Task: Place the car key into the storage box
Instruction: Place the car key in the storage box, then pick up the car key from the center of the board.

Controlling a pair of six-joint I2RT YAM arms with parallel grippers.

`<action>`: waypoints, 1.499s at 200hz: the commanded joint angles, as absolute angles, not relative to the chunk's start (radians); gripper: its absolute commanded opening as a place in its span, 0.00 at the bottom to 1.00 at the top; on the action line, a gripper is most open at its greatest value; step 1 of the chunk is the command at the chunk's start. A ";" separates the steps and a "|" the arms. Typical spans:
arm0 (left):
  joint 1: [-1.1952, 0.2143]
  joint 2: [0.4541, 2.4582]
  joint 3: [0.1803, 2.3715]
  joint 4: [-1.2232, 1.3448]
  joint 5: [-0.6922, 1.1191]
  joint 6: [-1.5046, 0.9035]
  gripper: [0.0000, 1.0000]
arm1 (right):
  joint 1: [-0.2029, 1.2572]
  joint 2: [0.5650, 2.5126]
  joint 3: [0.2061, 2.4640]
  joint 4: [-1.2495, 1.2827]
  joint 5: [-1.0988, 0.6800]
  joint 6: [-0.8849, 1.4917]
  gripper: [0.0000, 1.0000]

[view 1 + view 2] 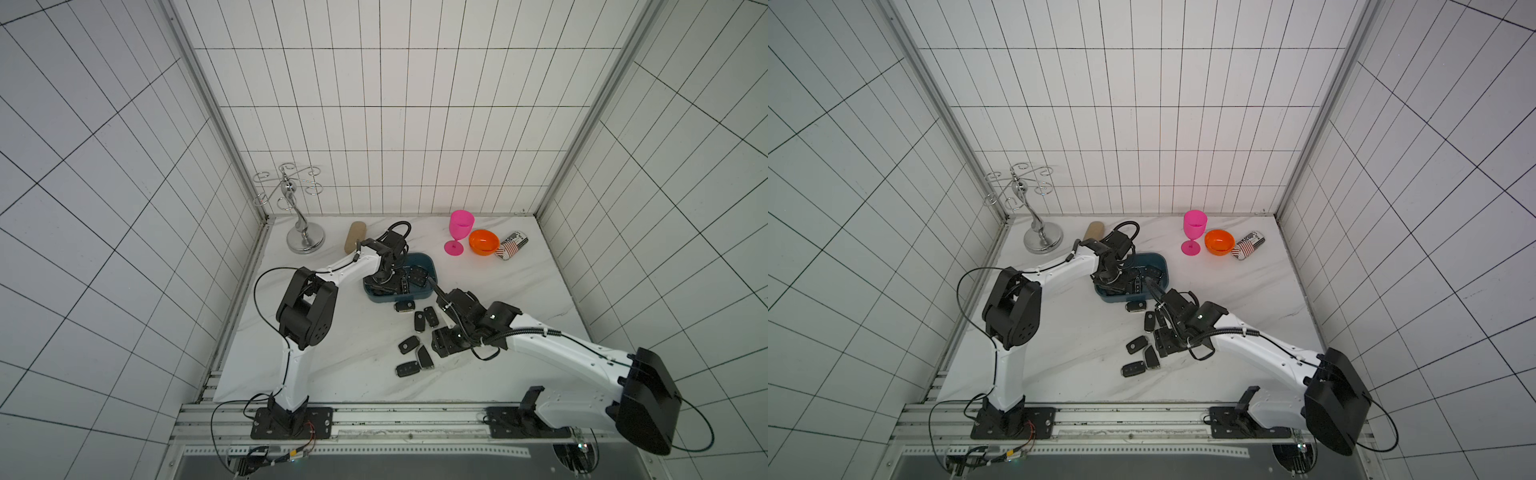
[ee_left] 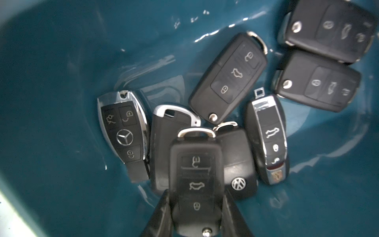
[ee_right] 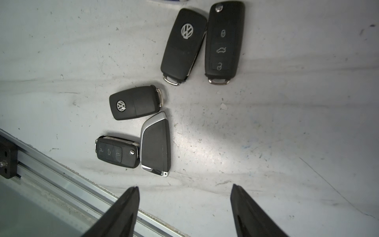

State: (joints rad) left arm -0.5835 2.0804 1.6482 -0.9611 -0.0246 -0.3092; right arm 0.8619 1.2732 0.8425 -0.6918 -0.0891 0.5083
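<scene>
My left gripper [image 2: 195,194] pinches the black three-button plastic car key [image 2: 194,164] sideways, directly over the shallow teal plastic storage box [image 2: 61,71].

- Walls: three, white tile, dark grout. Back wall [image 1: 395,124] at 12 o'clock, left wall [image 1: 83,208] at 9, right wall [image 1: 685,208] at 3.
- Posts: grey metal, one [image 1: 218,116] at 11 o'clock, one [image 1: 590,116] at 1.
- Table [image 1: 332,365]: white marble-look top with grey veins. It looks scuffed in the right wrist view [image 3: 266,102].
- Rail [image 1: 415,419]: aluminium, along the table edge at 6 o'clock.
- Perforated strip [image 1: 415,452] and dark panel [image 1: 395,471]: just outside the rail.
- Light: even, with soft shadows.
</scene>
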 commanded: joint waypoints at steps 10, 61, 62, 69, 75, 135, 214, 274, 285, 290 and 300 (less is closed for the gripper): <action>-0.573 2.113 1.687 -0.970 -0.020 -0.286 0.25 | 0.917 1.340 0.825 -0.620 -0.072 0.563 0.73; -0.566 2.121 1.686 -0.976 -0.009 -0.285 0.29 | 0.958 1.454 0.869 -0.588 -0.049 0.583 0.70; -0.566 2.121 1.686 -0.976 -0.009 -0.285 0.29 | 0.957 1.457 0.869 -0.587 -0.049 0.584 0.70; -0.567 2.120 1.687 -0.975 -0.011 -0.287 0.31 | 0.960 1.466 0.869 -0.580 -0.045 0.585 0.69; -0.567 2.118 1.685 -0.975 -0.013 -0.287 0.32 | 0.961 1.476 0.870 -0.575 -0.044 0.586 0.69; -0.567 2.105 1.678 -0.971 -0.013 -0.285 0.46 | 0.971 1.539 0.902 -0.550 -0.055 0.581 0.68; -0.566 2.046 1.674 -0.961 0.001 -0.288 0.60 | 0.982 1.597 0.934 -0.545 -0.063 0.583 0.68; -0.566 1.970 1.666 -0.970 0.032 -0.303 0.65 | 0.986 1.637 0.914 -0.544 -0.046 0.586 0.66; -0.566 1.941 1.659 -0.970 0.034 -0.309 0.65 | 0.986 1.644 0.912 -0.542 -0.044 0.587 0.63; -0.567 1.926 1.656 -0.972 0.032 -0.311 0.65 | 0.986 1.646 0.911 -0.542 -0.043 0.590 0.61; -0.566 1.893 1.641 -0.968 0.026 -0.315 0.65 | 0.985 1.644 0.905 -0.538 -0.039 0.592 0.58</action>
State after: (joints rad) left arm -0.5713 1.9816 1.6596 -0.9695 0.0216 -0.3023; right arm 0.9779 1.6138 0.8963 -0.5373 -0.0566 0.5716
